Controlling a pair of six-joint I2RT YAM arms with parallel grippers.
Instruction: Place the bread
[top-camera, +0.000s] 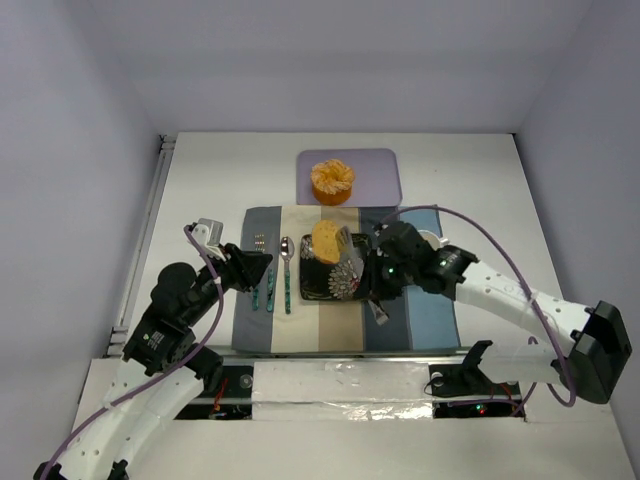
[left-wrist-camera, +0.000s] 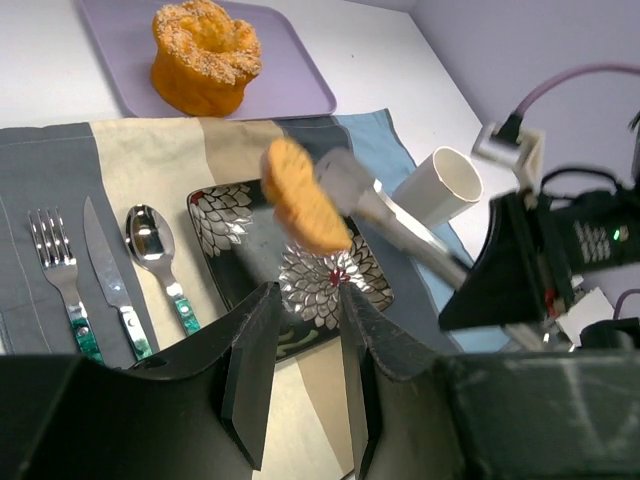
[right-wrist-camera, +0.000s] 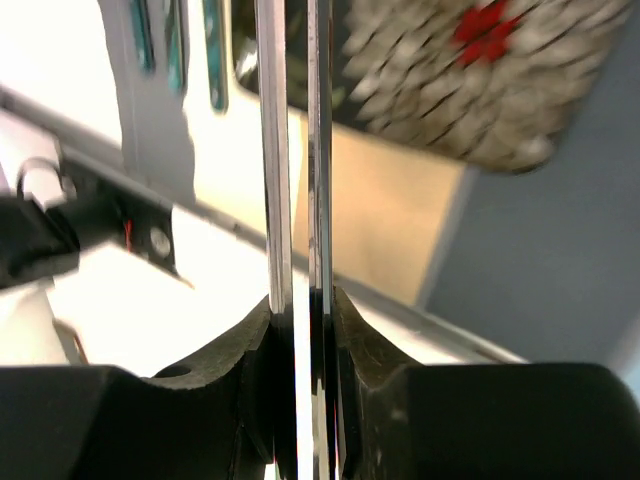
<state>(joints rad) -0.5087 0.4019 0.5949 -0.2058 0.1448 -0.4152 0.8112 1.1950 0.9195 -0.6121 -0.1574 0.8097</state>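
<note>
**Right gripper (right-wrist-camera: 300, 300) clamps tongs (right-wrist-camera: 272, 150) over plate (left-wrist-camera: 245, 250)**

Only the left wrist and top external views show the bread (left-wrist-camera: 303, 197), pinched in the tongs above the plate, centre frame. Left gripper (left-wrist-camera: 305, 310) sits jaws apart, empty. Bare placemat (top-camera: 310, 325) borders the plate's lower edge.

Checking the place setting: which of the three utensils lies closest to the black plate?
The spoon, with its rounded bowl, lies right beside the plate. The knife is one place farther out, and the fork is farthest.
</note>
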